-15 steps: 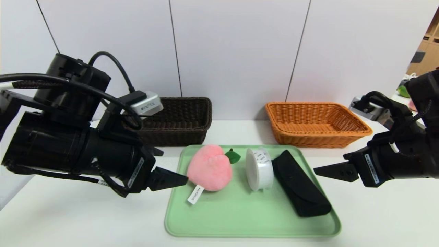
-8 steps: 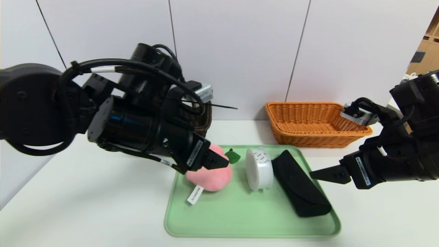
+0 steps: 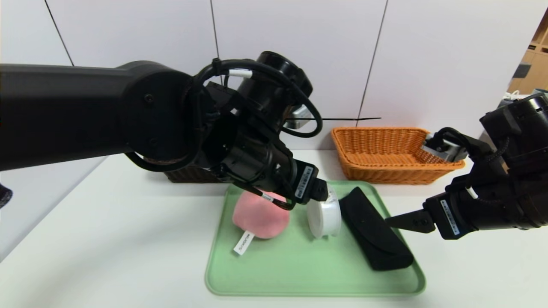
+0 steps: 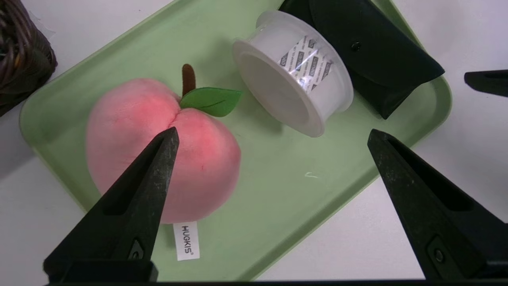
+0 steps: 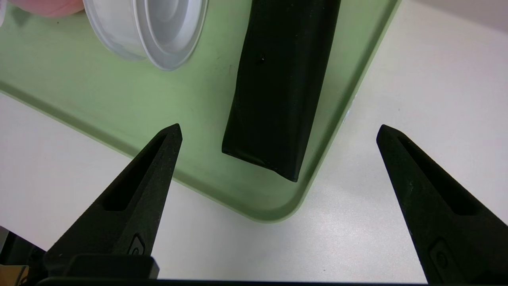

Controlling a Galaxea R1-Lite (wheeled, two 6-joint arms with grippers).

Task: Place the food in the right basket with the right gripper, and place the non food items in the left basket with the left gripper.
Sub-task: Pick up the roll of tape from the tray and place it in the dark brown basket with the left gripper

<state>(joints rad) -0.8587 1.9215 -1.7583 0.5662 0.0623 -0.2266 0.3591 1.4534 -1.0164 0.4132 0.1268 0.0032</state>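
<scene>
Left gripper (image 4: 272,135) reaches across the green tray (image 3: 299,273), spread wide and empty above the tape roll (image 3: 324,210); right gripper (image 5: 278,133), equally wide and empty, hovers beside the black case (image 3: 376,231).

Surface: we note a white table (image 3: 107,239).
Landmark: green tray (image 3: 299,273) lies flat on it.
Behind tray, left: dark brown basket (image 3: 192,174), largely hidden.
Behind tray, right: orange basket (image 3: 385,149), just beside the tray's rim.

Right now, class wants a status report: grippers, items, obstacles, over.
Left gripper open above green tray, over tape roll and plush peach. Right gripper open near black case. Nothing held; nothing blocking.
</scene>
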